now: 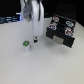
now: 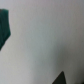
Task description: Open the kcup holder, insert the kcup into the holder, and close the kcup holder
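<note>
The kcup (image 1: 25, 46), a tiny white pod with a green top, stands upright on the light table toward the exterior view's left. The kcup holder (image 1: 61, 31), a black boxy unit, sits at the exterior view's right with its drawer pulled well out, showing round pods in it. My gripper (image 1: 35, 39) hangs pointing down between the two, just right of the kcup, close above the table and holding nothing I can see. Its tip looks narrow and blurred. In the wrist view a dark green shape (image 2: 5, 25) and a dark tip (image 2: 61, 79) show over pale table.
Dark objects line the back edge of the table at the exterior view's left (image 1: 10, 20). The holder's black body (image 1: 65, 10) stands behind its open drawer. The pale tabletop (image 1: 45, 65) stretches toward the front.
</note>
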Tool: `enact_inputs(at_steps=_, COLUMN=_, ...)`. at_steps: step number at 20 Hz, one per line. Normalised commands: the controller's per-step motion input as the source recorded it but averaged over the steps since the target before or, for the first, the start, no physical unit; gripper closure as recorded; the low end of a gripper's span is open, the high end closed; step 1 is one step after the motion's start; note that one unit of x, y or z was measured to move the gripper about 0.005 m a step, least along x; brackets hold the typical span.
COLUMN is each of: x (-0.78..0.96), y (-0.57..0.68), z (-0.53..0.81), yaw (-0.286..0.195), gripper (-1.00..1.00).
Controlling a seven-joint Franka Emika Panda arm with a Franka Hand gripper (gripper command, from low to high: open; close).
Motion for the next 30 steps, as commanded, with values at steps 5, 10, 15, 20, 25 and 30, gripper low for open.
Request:
enact_inputs(at_steps=5, x=-0.39, y=-0.48, z=-0.43, yaw=-0.234, gripper=-1.0)
enact_inputs(at_steps=10, x=-0.35, y=-0.49, z=-0.48, yaw=-0.235, gripper=-1.0)
enact_inputs(at_steps=15, x=-0.24, y=-0.32, z=-0.47, yaw=-0.216, gripper=-1.0)
enact_inputs(at_steps=20, x=-0.05, y=-0.06, z=-0.37, yaw=-0.156, gripper=-1.0)
enact_inputs(at_steps=25, x=0.04, y=-0.02, z=-0.27, yaw=-0.166, gripper=-1.0)
enact_inputs(at_steps=30, x=0.14, y=0.0, z=-0.07, yaw=-0.18, gripper=-1.0)
